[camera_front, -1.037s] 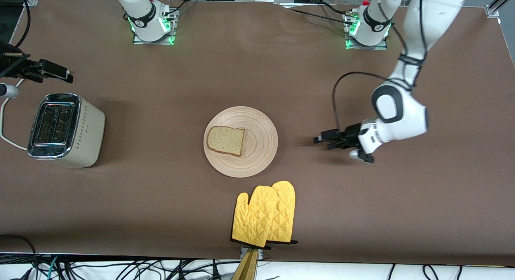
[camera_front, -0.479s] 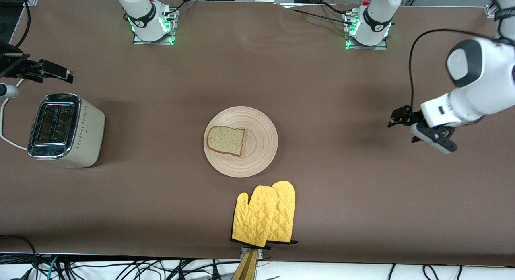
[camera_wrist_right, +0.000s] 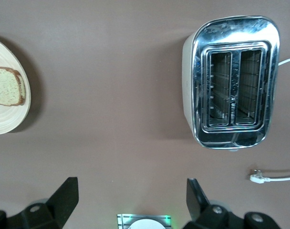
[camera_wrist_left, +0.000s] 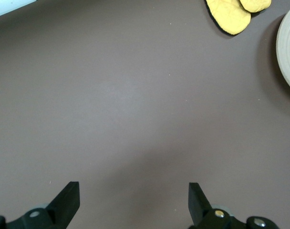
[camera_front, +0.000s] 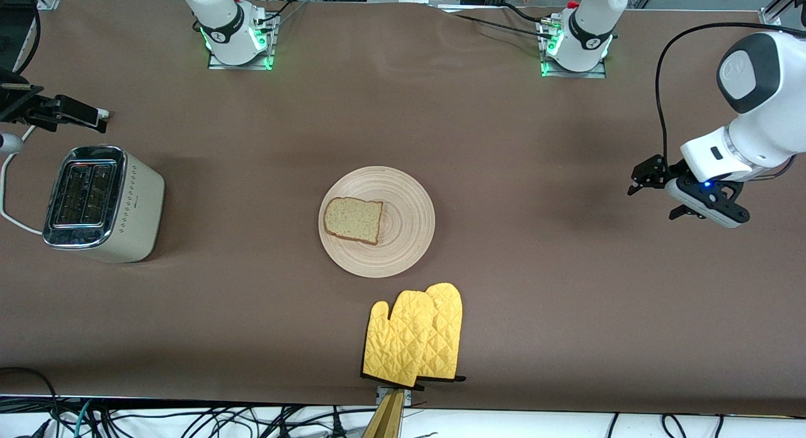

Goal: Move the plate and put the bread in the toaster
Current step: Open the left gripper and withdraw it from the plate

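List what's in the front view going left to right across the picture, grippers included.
right gripper → toaster → bread → plate → left gripper. The yellow oven mitts overlap the plate's span, so they're left out of the order. Both grippers are open and hold nothing.

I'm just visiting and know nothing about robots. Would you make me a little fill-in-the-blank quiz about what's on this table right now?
1. The bread lies on the ____.
2. The toaster has ____ slots, both empty.
3. The oven mitts, nearer the front camera than the plate, are colored ____.
4. The left gripper and right gripper both hold ____.

Missing words: plate; two; yellow; nothing
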{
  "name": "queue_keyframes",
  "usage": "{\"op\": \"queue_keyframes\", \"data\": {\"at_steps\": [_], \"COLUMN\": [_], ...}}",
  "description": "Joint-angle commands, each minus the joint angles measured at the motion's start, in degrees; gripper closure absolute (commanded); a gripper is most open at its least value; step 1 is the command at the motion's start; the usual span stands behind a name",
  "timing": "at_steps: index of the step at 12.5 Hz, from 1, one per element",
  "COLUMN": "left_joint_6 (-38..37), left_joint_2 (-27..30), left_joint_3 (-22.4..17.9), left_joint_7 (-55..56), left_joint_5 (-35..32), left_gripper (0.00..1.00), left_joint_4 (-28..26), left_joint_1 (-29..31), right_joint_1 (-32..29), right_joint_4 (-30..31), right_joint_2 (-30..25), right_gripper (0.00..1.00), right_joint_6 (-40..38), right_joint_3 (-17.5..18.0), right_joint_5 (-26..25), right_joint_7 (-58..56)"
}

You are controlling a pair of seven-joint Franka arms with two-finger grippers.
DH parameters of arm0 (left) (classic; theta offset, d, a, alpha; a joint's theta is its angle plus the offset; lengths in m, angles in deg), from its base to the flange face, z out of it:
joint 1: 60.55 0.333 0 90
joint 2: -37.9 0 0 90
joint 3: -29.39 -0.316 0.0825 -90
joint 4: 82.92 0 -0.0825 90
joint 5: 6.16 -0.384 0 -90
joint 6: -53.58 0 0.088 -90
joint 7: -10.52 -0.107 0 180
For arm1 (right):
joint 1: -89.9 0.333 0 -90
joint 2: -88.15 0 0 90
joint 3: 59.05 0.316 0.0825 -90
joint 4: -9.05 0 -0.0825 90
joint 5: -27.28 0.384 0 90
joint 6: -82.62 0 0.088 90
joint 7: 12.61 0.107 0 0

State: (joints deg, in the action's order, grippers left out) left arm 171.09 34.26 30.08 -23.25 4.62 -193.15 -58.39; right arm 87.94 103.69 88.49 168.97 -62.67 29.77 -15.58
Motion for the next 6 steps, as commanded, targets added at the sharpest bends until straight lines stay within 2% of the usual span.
{"op": "queue_keyframes", "data": {"at_steps": [1,4,6], "left_joint_6": [-10.2,-17.9,-25.1], "left_joint_2": [3.2,3.9,4.6], "left_joint_3": [-4.2,-4.6,-4.4], "left_joint_7": [1.6,3.2,10.3], "left_joint_5": [-3.4,-12.8,-12.8], "left_gripper": [0.0,0.0,0.0], "left_joint_4": [5.4,11.9,15.6], "left_joint_1": [-1.0,-2.7,-3.3], "right_joint_1": [0.0,-0.1,-0.1], "right_joint_4": [-0.7,-0.7,-0.7], "right_joint_2": [-0.3,-0.3,-0.3], "right_gripper": [0.0,0.0,0.0], "right_joint_6": [-0.2,-0.3,-0.3], "right_joint_3": [0.4,0.3,0.3], "right_joint_5": [-1.1,-0.6,-0.5], "right_joint_7": [-0.3,-0.5,-0.5]}}
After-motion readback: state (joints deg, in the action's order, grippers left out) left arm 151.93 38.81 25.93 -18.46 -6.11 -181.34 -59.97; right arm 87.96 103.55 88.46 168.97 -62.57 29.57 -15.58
